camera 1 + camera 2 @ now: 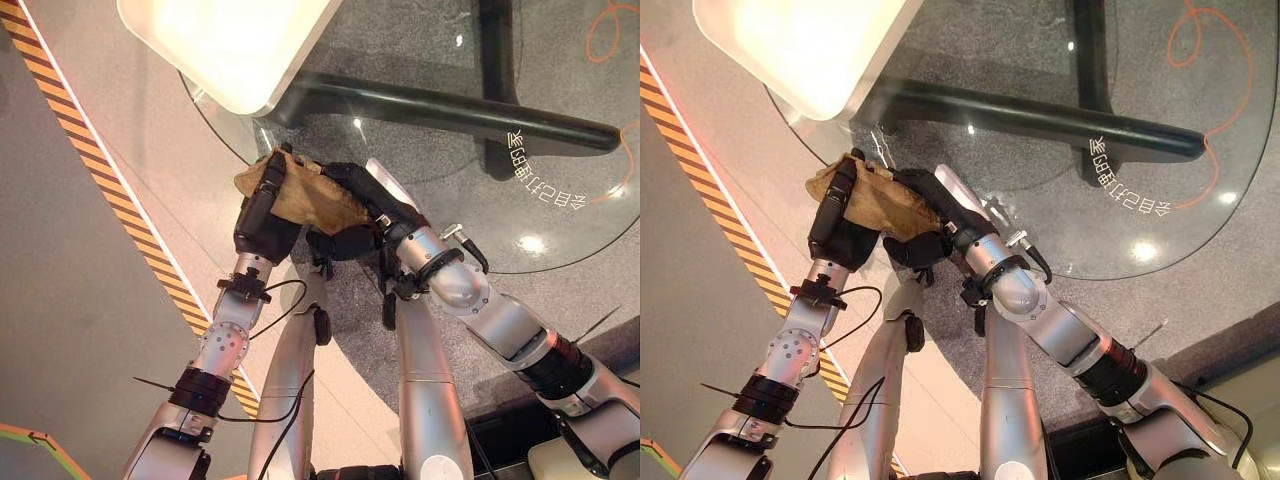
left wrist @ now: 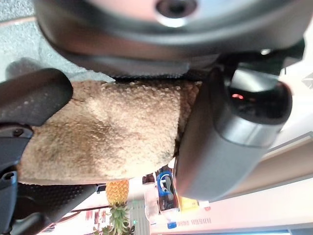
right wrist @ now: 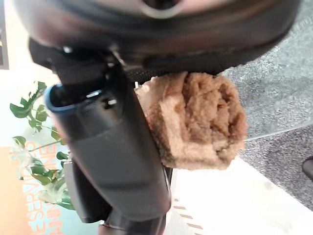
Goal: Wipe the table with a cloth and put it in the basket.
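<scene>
At the near edge of the glass table [image 1: 560,200], a tan, nubby cloth [image 1: 305,195] sits bunched and creased between both hands. Left hand [image 1: 262,215] has fingers curled round it; right hand is open at its other end.

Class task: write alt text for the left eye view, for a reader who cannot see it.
The robot's left hand grips a crumpled tan cloth, with the open right hand at its other end, at the edge of a round glass table. A white object sits on the glass farther away.
</scene>
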Robot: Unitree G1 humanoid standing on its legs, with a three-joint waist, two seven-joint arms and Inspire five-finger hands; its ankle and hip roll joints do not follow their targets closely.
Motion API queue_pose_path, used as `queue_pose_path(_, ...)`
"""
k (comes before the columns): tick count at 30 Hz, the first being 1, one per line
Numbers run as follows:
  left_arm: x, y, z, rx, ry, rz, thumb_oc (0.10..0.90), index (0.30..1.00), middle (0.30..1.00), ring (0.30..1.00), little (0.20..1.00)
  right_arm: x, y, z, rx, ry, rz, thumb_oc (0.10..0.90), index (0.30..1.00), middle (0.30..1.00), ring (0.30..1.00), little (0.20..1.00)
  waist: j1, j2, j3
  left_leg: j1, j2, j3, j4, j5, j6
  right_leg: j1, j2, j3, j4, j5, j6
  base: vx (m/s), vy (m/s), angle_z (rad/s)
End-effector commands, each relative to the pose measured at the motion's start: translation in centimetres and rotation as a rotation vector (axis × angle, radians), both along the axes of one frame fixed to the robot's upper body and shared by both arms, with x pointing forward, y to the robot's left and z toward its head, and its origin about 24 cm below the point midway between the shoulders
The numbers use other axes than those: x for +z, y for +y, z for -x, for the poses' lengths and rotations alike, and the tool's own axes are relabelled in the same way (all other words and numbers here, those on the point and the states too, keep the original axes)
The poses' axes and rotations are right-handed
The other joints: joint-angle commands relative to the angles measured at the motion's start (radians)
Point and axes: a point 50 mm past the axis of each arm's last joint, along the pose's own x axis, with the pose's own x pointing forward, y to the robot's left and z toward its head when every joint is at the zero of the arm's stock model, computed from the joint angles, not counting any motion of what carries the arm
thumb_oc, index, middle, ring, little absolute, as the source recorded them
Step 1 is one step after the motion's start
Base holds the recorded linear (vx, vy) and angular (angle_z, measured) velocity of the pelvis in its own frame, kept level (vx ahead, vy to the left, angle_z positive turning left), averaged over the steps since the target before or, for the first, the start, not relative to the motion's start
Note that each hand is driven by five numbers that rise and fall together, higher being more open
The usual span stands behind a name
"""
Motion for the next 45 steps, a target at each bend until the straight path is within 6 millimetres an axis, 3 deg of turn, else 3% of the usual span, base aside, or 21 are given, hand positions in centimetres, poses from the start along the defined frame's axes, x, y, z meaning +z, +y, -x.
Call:
queue_pose_path(1, 3.0, -2.5, 3.5, -0.178, -0.307, 0.117, 0.1, 0.3, 0.3, 0.3, 0.2, 7.2, -3.1, 0.6, -0.129, -0.327, -0.25, 0.8, 0.9, 0.9, 0.9, 0.9, 0.015, 0.018, -0.022, 0.01, 0.027, 0.005, 0.148, -0.158, -0.02, -0.012, 0.007, 0.042, -0.191, 0.185, 0.065, 0.0, 0.0, 0.0)
queue_pose_path(14, 2.9, -2.2, 3.7, -0.159, -0.309, 0.137, 0.1, 0.3, 0.3, 0.3, 0.2, 7.3, -4.4, 0.7, -0.187, -0.349, -0.286, 0.8, 0.9, 0.9, 0.9, 0.9, 0.009, 0.022, -0.022, 0.01, 0.03, 0.013, 0.142, -0.158, -0.02, -0.016, 0.002, 0.045, -0.196, 0.187, 0.068, 0.0, 0.01, -0.03)
queue_pose_path(34, 2.7, -1.9, 3.9, -0.13, -0.315, 0.16, 0.1, 0.3, 0.3, 0.3, 0.2, 7.1, -4.5, 0.7, -0.188, -0.338, -0.298, 0.8, 0.9, 0.9, 0.9, 0.9, 0.007, 0.029, -0.022, 0.006, 0.031, 0.013, 0.144, -0.156, -0.022, -0.021, -0.002, 0.048, -0.196, 0.189, 0.067, 0.0, 0.0, 0.0)
queue_pose_path(39, 3.5, -0.1, 4.0, -0.014, -0.399, 0.2, 0.1, 0.3, 0.3, 0.3, 0.2, 6.9, -4.6, 0.6, -0.192, -0.32, -0.296, 0.8, 0.9, 0.9, 0.9, 0.9, 0.008, 0.028, -0.022, 0.018, 0.031, 0.016, 0.143, -0.158, -0.025, -0.007, 0.0, 0.046, -0.203, 0.188, 0.066, 0.0, 0.0, 0.0)
queue_pose_path(45, 6.4, 4.1, 4.4, 0.237, -0.542, 0.182, 0.1, 0.3, 0.3, 0.3, 0.2, 5.8, -5.0, 0.2, -0.204, -0.232, -0.26, 0.8, 0.9, 0.9, 0.9, 0.9, 0.004, 0.039, -0.022, 0.044, 0.026, 0.017, 0.151, -0.159, -0.033, 0.015, 0.01, 0.05, -0.19, 0.176, 0.058, 0.0, 0.003, -0.02)
